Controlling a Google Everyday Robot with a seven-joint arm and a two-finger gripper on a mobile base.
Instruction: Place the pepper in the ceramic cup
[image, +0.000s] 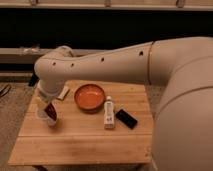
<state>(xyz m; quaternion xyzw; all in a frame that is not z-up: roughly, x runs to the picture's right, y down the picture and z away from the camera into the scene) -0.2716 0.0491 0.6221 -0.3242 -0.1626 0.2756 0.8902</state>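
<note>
My gripper (48, 109) hangs at the left side of the wooden table (85, 140), at the end of the white arm that reaches across from the right. It is shut on the pepper (51, 113), a small dark red chili that points downward. The ceramic cup (44, 118), whitish-grey, stands directly under the gripper and is mostly hidden by it. I cannot tell how high the pepper's tip is relative to the cup's rim, or whether it is inside.
An orange bowl (90, 96) sits at the table's middle back. A white bottle (108, 112) lies to its right, with a black flat object (126, 118) beside it. A pale sponge-like block (64, 93) lies behind the gripper.
</note>
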